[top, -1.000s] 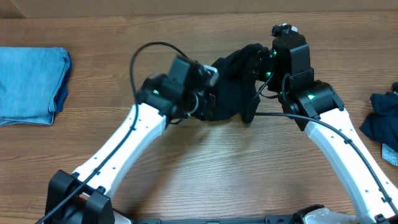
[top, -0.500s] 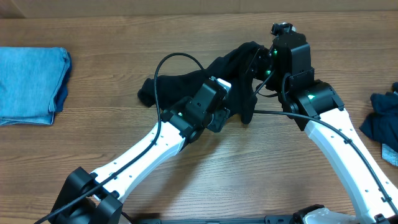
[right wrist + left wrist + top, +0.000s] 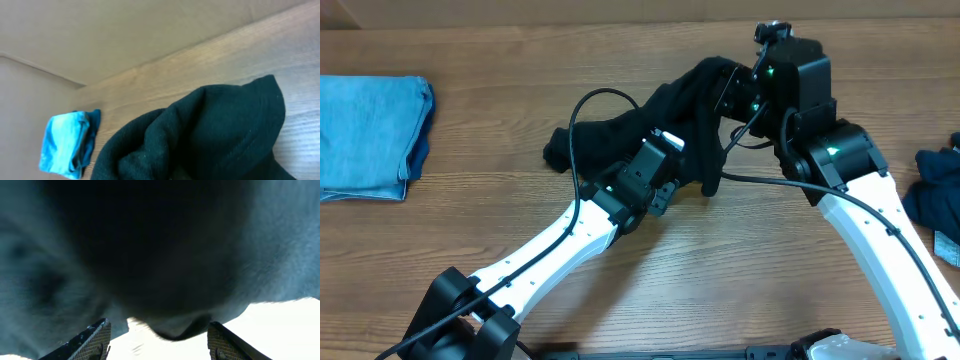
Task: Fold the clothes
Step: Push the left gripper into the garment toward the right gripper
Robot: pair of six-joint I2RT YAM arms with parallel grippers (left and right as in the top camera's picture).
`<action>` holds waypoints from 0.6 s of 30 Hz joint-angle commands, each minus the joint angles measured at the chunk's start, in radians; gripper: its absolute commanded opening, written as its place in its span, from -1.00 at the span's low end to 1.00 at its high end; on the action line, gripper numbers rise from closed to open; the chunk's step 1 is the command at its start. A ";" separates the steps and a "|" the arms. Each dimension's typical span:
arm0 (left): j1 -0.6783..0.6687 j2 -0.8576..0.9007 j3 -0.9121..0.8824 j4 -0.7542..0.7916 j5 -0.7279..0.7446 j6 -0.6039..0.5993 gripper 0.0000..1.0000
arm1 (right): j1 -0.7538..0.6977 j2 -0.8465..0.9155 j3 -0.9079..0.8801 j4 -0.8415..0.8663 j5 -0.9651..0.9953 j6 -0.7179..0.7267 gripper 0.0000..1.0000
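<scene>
Cloth fills the middle of the far half of the table (image 3: 720,280): a black T-shirt (image 3: 610,135) lies bunched there, its left end spread low on the wood and its right end drawn up into a peak at the right gripper (image 3: 725,95). That gripper's jaws are closed, and the shirt's raised fabric appears pinched in them, though dark folds hide the fingers themselves from above. The right wrist view shows a rumpled mound of the same shirt (image 3: 210,135) close below the lens, with bare wood beyond it. The left gripper (image 3: 672,172) sits against the near edge of the shirt, just left of the hanging right-hand fold. Seen from its own wrist, the left gripper (image 3: 160,340) has its jaws standing well apart; the textured fingers (image 3: 95,339) flank a drooping lobe of black fabric (image 3: 175,280) that hangs between them without being clamped. A folded piece of light blue denim (image 3: 370,135) rests at the far left of the table, well apart from the shirt, and it also shows small in the right wrist view (image 3: 67,142). A crumpled navy garment (image 3: 935,195) lies at the right edge.
</scene>
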 commanded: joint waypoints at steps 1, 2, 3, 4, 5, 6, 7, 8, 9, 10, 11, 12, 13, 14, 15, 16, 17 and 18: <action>-0.015 0.001 -0.009 0.000 0.101 -0.005 0.31 | 0.032 -0.018 0.074 -0.013 0.061 -0.007 -0.92; -0.023 0.000 -0.009 0.001 0.110 -0.008 0.28 | 0.040 -0.018 0.074 -0.013 0.077 -0.006 -0.92; -0.030 -0.005 -0.009 0.002 0.110 -0.008 0.26 | 0.047 -0.018 0.074 -0.013 0.094 -0.006 -0.92; -0.038 -0.011 -0.009 0.003 0.110 -0.008 0.25 | 0.055 -0.015 0.074 -0.019 0.123 -0.006 -0.92; -0.048 -0.029 -0.009 0.003 0.110 -0.009 0.23 | 0.063 -0.013 0.073 -0.029 0.151 -0.006 -0.92; -0.056 -0.046 -0.009 0.003 0.108 -0.008 0.23 | 0.065 -0.013 0.073 -0.034 0.158 -0.006 -0.92; -0.063 -0.066 -0.009 0.002 0.103 -0.008 0.23 | 0.065 -0.013 0.073 -0.036 0.158 -0.006 -0.92; -0.069 -0.089 -0.009 0.002 0.100 -0.008 0.25 | 0.065 -0.013 0.073 -0.036 0.158 -0.006 -0.92; -0.079 -0.118 -0.009 0.003 0.099 -0.009 0.33 | 0.065 -0.013 0.073 -0.036 0.158 -0.006 -0.92; -0.086 -0.137 -0.009 0.008 0.099 -0.010 0.36 | 0.065 -0.013 0.073 -0.035 0.157 -0.002 -0.92; -0.093 -0.151 -0.009 0.013 0.095 -0.013 0.39 | 0.065 -0.013 0.074 -0.035 0.153 0.009 -0.92; -0.098 -0.157 -0.009 0.016 0.087 -0.012 0.40 | 0.065 -0.013 0.074 -0.030 0.141 0.009 -0.92; -0.100 -0.156 -0.009 0.018 0.075 -0.013 0.41 | 0.065 -0.013 0.074 -0.026 0.131 0.009 -0.92; -0.100 -0.153 -0.010 0.017 0.063 -0.016 0.41 | 0.065 -0.013 0.077 -0.025 0.123 0.009 -0.92; -0.100 -0.145 -0.010 0.015 0.055 -0.016 0.41 | 0.065 -0.013 0.080 -0.025 0.118 0.009 -0.92; -0.099 -0.139 -0.010 0.015 0.052 -0.015 0.41 | 0.065 -0.013 0.084 -0.026 0.113 0.008 -0.92; -0.099 -0.132 -0.010 0.016 0.051 -0.016 0.40 | 0.065 -0.013 0.090 -0.029 0.106 0.008 -0.92; -0.099 -0.124 -0.010 0.020 0.039 -0.016 0.40 | 0.065 -0.013 0.099 -0.036 0.095 0.008 -0.92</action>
